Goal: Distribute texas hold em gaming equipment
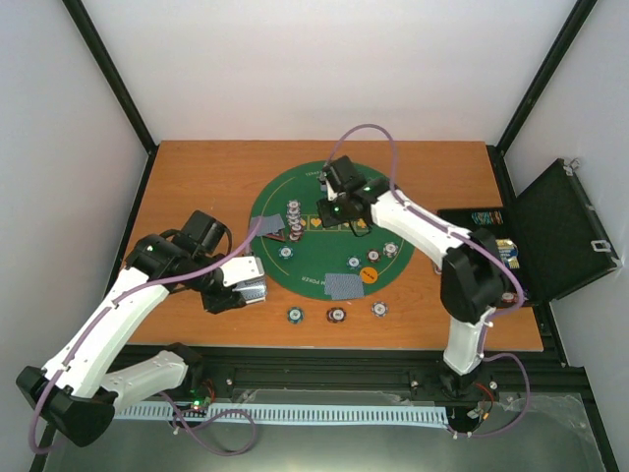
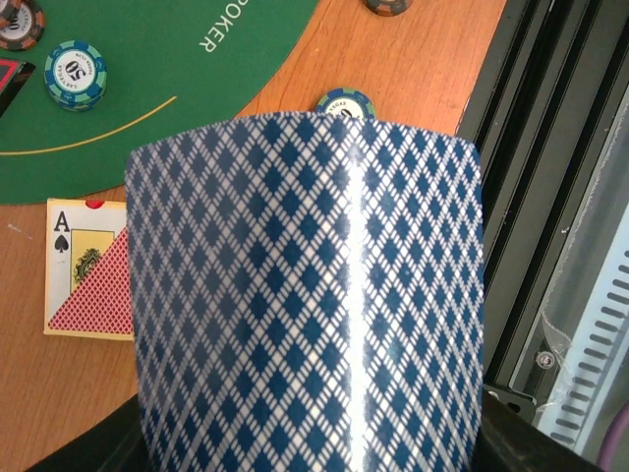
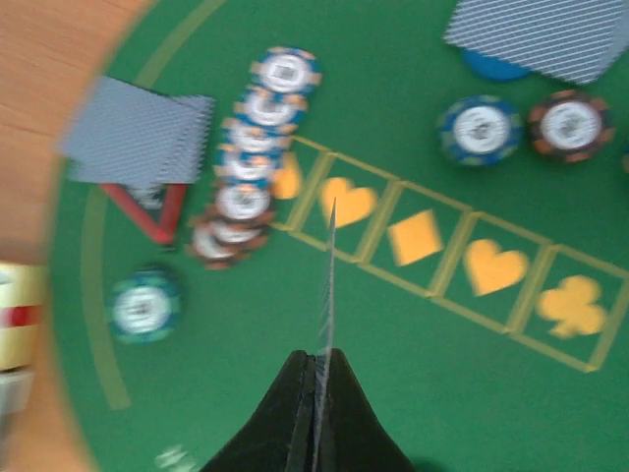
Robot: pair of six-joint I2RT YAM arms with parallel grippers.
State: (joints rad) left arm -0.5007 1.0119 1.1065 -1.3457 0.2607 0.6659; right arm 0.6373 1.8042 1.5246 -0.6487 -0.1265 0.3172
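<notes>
Blue-and-white lattice-backed stack of playing cards [image 2: 305, 295]: bowed into a curve and clamped in the left pincer [image 1: 243, 287], whose jaws are closed on it. It is held above the brown wooden worktop [image 1: 197, 177], just off the left rim of the round green felt mat [image 1: 295, 187].

Single playing card [image 3: 330, 265]: seen edge-on, pinched between the black fingers of the right pincer [image 3: 314, 379], which is closed on it. It hangs over the printed row of yellow suit boxes [image 3: 413, 241] at the mat's middle.

Line of striped poker chips [image 3: 251, 162]: overlapping one another on the mat, at the left end of the suit boxes.

Fanned face-down card pile [image 3: 138, 133]: on the mat just left of that line, overlapping a black-red triangular marker [image 3: 147, 202].

Teal striped chip marked 50 [image 2: 76, 74]: on the mat near its left rim.

Face-down card pile with blue disc [image 3: 496, 69] showing under its edge: on the mat, top right of the right wrist view. A blue striped chip [image 3: 480, 130] and a brown striped chip [image 3: 570, 123] lie just beside it.

Face-down card pile [image 1: 343, 286]: near side of the mat, with an orange disc [image 1: 371, 276] at its right corner.

Three striped chips [image 1: 336, 316]: in a row on bare worktop between the mat and the near edge.

Cream ace-of-spades card box with red lattice corner [image 2: 88, 265]: flat on the worktop beside the mat.

Black hard case [image 1: 560, 236]: open, at the worktop's right edge.
</notes>
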